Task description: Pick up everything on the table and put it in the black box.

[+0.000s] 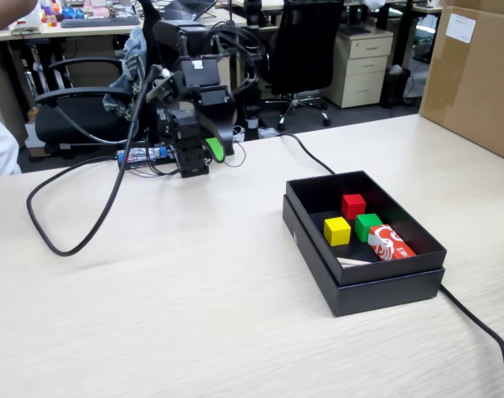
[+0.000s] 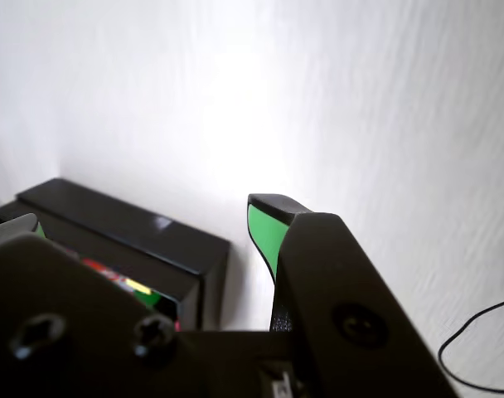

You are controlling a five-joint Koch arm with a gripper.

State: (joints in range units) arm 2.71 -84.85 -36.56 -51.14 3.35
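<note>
The yellow cube (image 1: 337,230) lies inside the black box (image 1: 364,290) at the right of the light wood table (image 1: 194,315) in the fixed view. A red cube (image 1: 353,206), a green cube (image 1: 368,226) and a red-and-white packet (image 1: 390,243) lie beside it. My gripper (image 1: 206,153) hangs at the table's back edge, well left of the box, with the arm folded. It is open with nothing between its green-padded fingers (image 2: 264,236). In the wrist view the gripper (image 2: 140,214) frames the black box (image 2: 128,228). A sliver of the yellow cube (image 2: 138,287) shows there.
A big brown carton (image 1: 476,75) stands at the far right. A thick black cable (image 1: 70,240) loops over the table's left part. Another cable (image 1: 484,332) runs from under the box to the front right. Office chairs and desks stand behind the table.
</note>
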